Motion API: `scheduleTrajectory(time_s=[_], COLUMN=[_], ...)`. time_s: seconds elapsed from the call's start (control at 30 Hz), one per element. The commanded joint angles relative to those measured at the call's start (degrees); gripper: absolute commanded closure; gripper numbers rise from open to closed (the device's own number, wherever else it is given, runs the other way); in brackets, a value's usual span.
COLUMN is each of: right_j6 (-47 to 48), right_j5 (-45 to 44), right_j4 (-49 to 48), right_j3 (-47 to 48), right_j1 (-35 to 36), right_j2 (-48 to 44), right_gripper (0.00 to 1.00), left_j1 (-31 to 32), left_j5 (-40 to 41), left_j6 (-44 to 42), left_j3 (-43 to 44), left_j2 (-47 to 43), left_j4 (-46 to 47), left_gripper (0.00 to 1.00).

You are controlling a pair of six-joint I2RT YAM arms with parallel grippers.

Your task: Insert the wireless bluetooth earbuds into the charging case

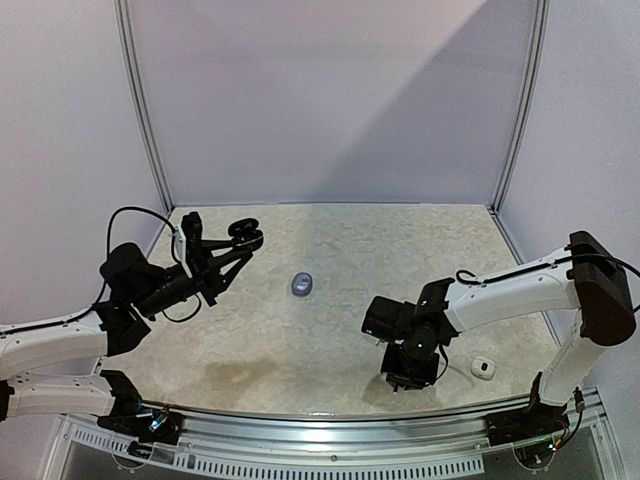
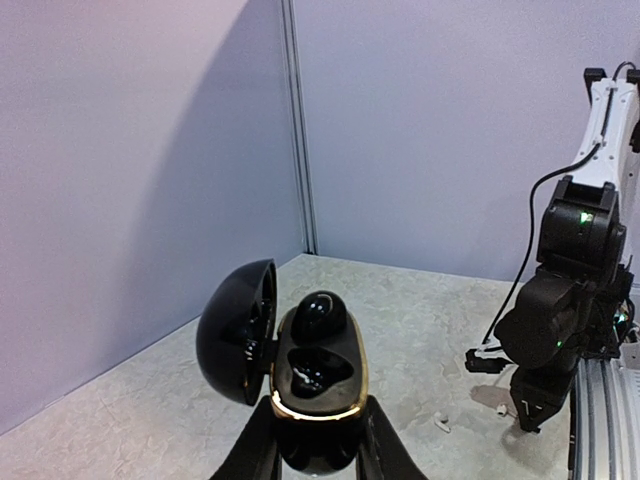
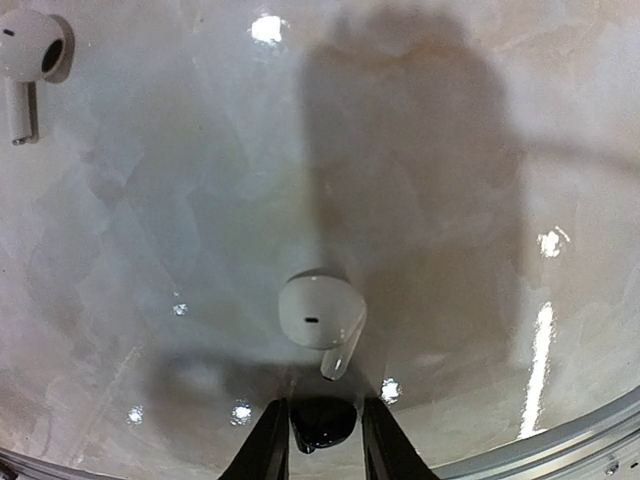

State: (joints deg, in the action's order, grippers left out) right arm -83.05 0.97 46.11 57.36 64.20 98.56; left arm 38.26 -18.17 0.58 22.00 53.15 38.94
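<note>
Right wrist view: right gripper (image 3: 325, 440) clamped on black earbud (image 3: 322, 423), white earbud (image 3: 318, 312) just beyond it, second white earbud (image 3: 28, 50) far left of it; left wrist view: left gripper (image 2: 318, 430) closed on open charging case (image 2: 318, 385), seated earbud (image 2: 318, 315) inside

The top camera sits high behind the left arm (image 1: 60, 345) and right arm (image 1: 520, 290), looking down and forward over the whole worktop (image 1: 330, 320) to the back wall (image 1: 330, 100). The left wrist camera rides close behind the left gripper (image 2: 318, 435) and faces almost level across the worktop, past the black case (image 2: 300, 365) in its fingers, to the right arm, which the top view also shows. The right wrist camera looks steeply down from very near at the worktop's near right patch, with the right gripper (image 3: 320, 440) and a black earbud (image 3: 322, 420) at its lower edge and a white earbud (image 3: 318, 315) just ahead.
</note>
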Motion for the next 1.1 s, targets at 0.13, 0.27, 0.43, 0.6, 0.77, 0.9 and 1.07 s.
scheduleTrajectory(time_s=[0.13, 0.27, 0.43, 0.6, 0.77, 0.9, 1.07], right_j6=[4.71, 7.97, 11.46, 14.13, 16.37, 15.31, 12.44], right_j5=[-0.66, -0.64, -0.7, -0.67, -0.71, -0.27, 0.27], right_j4=[6.28, 9.44, 12.32, 11.91, 9.62, 6.82, 5.17], right_j3=[2.54, 3.64, 4.64, 5.7, 6.64, 3.93, 1.75], right_j1=[-1.1, -0.95, -0.9, -0.89, -1.17, -2.4, -2.97], right_j2=[3.68, 4.22, 4.59, 5.01, 4.91, 4.07, 3.0], right_gripper=[0.73, 0.72, 0.71, 0.7, 0.66, 0.67, 0.68], left_j1=[0.76, 0.65, 0.59, 0.48, 0.41, 0.41, 0.41], left_j5=[-0.04, 0.0, -0.01, -0.02, -0.19, -0.32, -0.46], left_j6=[-0.49, -1.56, -1.99, -2.07, -2.16, -2.24, -2.22], left_j3=[-0.77, -0.84, -0.84, -0.87, -0.87, -0.94, -0.74], left_j2=[-0.58, -0.59, -0.57, -0.42, -0.32, -0.21, -0.12], left_j4=[-0.4, -0.44, -0.44, -0.44, -0.44, -0.35, -0.39], left_gripper=[1.0, 1.0, 1.0, 1.0, 1.0, 1.0, 1.0])
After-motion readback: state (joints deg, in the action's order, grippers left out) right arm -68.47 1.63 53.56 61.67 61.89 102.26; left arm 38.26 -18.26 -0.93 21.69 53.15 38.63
